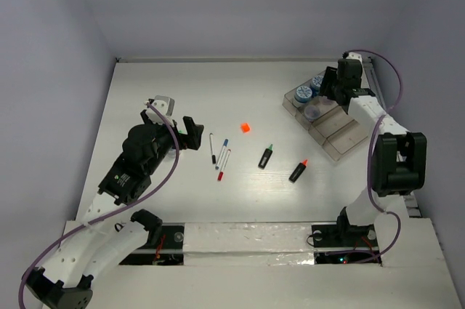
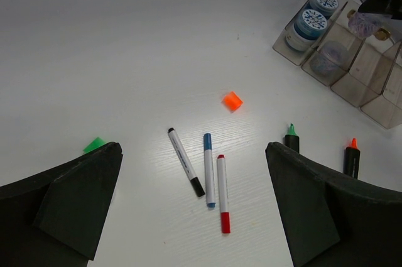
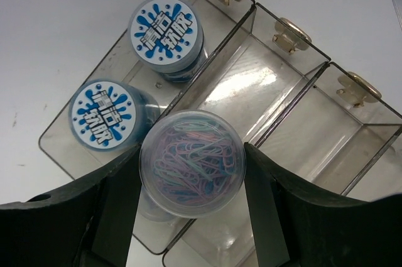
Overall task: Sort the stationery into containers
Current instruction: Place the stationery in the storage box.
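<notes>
- Right gripper (image 3: 193, 186) is clamped on a clear pot (image 3: 191, 154) of paper clips, one finger each side.
- Clear pot hangs over the tray (image 3: 276, 85), above the compartment next to the end one with two blue-lidded pots (image 3: 164, 28). It looks above the rim, not set down.
- A second clear pot (image 3: 149, 212) seems to sit under it at lower left, mostly hidden.
- Judgement: needs lowering into the compartment before release.
- Left gripper (image 2: 193, 151) has jaws wide apart and is empty. The pens (image 2: 208, 169) lie just ahead, long axes running away from it, and the left arm is nearer them.
</notes>
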Motion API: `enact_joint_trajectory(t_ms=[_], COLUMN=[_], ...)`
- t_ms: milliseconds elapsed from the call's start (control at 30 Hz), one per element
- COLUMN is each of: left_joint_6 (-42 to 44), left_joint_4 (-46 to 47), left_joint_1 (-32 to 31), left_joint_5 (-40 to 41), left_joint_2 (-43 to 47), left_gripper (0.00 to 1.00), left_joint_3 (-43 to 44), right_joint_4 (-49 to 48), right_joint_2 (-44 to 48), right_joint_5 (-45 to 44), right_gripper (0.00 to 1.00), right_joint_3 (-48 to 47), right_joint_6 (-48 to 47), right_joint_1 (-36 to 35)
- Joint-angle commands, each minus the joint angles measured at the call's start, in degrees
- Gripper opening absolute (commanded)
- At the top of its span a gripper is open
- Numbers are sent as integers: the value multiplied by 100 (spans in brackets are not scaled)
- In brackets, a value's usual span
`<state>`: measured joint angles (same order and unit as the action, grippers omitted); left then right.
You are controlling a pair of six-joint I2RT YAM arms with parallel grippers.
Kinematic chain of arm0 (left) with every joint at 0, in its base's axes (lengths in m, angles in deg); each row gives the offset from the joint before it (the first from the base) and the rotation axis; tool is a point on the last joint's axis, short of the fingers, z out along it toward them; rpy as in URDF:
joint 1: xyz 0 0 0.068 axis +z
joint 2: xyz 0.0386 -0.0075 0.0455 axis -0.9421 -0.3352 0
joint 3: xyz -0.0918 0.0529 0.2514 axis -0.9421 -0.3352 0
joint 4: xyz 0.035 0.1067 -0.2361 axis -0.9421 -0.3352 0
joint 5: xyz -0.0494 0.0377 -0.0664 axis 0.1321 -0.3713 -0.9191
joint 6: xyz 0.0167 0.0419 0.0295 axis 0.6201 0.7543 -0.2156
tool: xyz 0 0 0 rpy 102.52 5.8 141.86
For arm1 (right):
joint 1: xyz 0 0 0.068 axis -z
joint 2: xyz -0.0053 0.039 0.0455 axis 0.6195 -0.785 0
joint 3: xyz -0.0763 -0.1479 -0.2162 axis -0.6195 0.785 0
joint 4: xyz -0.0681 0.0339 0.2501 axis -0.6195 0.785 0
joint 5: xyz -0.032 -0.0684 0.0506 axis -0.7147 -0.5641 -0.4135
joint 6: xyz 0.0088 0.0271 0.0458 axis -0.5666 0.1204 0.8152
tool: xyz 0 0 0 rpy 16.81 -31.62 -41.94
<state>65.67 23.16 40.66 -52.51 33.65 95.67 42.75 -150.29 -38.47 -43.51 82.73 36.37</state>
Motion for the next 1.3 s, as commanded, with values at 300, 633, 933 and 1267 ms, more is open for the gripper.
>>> enact_joint_trajectory(t_ms=[300, 633, 933, 1267], left_joint_6=[24, 24, 24, -2], left_joint_4=[223, 231, 231, 231], left_joint_1=[31, 31, 31, 31], left_joint_5=[-106, -98, -106, -80], left_joint_2=[34, 42, 42, 60], left_gripper=[99, 99, 99, 99], left_joint_3=[-44, -44, -44, -44], right_joint_4=[-573, -652, -687, -642], right_joint_2=[-383, -594, -498, 125], right_joint_5=[-302, -284, -276, 506], right_gripper=[44, 49, 76, 96], right_joint_3=[-52, -79, 62, 132], right_joint_6=[129, 155, 217, 182], right_joint_1=[121, 121, 121, -63])
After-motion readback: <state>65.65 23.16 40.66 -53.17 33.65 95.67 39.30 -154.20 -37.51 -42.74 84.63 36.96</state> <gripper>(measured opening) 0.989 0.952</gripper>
